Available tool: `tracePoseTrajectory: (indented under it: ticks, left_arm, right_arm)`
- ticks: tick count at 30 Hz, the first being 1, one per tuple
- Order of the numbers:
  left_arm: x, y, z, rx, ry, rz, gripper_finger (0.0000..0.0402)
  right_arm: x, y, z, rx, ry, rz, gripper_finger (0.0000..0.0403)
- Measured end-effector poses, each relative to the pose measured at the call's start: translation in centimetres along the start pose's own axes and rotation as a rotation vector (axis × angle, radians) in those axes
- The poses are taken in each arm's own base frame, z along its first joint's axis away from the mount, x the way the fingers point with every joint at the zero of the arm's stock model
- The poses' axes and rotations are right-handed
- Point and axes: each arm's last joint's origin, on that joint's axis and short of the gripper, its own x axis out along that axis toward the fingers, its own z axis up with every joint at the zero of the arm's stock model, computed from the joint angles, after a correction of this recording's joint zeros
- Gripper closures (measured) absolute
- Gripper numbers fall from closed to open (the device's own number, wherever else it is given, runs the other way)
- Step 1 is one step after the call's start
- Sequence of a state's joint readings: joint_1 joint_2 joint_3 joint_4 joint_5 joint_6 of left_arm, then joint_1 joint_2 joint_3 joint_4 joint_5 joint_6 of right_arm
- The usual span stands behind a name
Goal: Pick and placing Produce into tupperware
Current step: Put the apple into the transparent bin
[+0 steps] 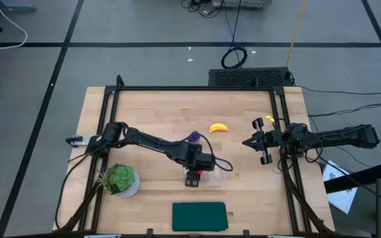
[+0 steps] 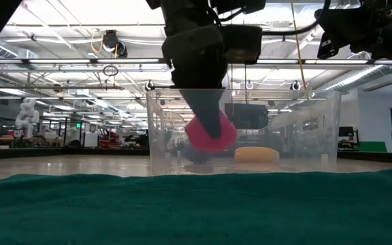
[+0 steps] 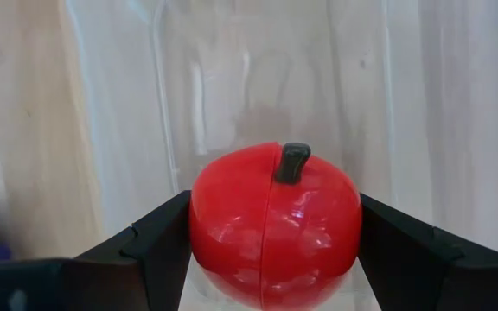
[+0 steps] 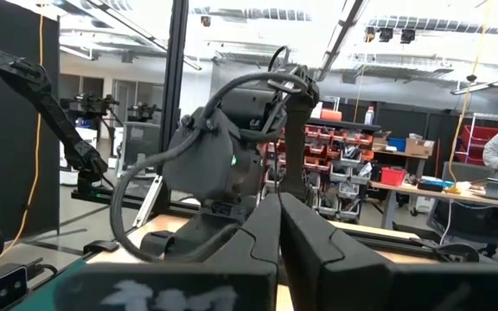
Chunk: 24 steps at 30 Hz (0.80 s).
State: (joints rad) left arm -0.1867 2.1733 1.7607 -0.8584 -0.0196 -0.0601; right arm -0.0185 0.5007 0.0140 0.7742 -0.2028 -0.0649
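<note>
A round red fruit (image 3: 271, 226) with a dark stem sits between the fingers of my left gripper (image 1: 192, 178), which is shut on it. The gripper points steeply down over the clear tupperware (image 1: 211, 173). In the low view the fruit (image 2: 211, 134) shows within the tupperware's walls (image 2: 305, 129), a little above its floor. The yellow banana (image 1: 218, 127) and the purple bunch (image 1: 194, 137) lie on the table farther back. My right gripper (image 1: 249, 141) waits shut at the table's right side, raised off the table. My left gripper pinches the red fruit by its two opposite round sides (image 3: 199, 233), one finger (image 3: 154, 250) on each side. The fingers come from above, pointing steeply down. The fruit is lifted clear, stem pointing sideways toward the table's right side, inside the tupperware's walls.
A leafy green plant in a white pot (image 1: 120, 179) stands near the left edge. A dark green flat rectangle (image 1: 199, 216) lies at the near edge, in front of the tupperware. A black frame (image 1: 197, 88) runs around the table. Bare wood lies between the tupperware and the right arm.
</note>
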Motion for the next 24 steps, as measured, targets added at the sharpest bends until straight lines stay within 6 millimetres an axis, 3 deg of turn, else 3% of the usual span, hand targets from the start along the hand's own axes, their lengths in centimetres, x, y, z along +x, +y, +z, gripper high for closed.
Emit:
tracePoseTrajectory:
  ticks: [15,24]
  left_arm:
    - [1.8,0.0,0.0,0.008,0.021,-0.004,0.0128]
    - [1.8,-0.1,-0.1,0.014,0.024,-0.034,0.0128]
  right_arm:
    - [0.0,0.0,0.0,0.000,-0.001,0.000,0.0403]
    - [0.0,0.0,0.0,0.000,0.001,0.000,0.0403]
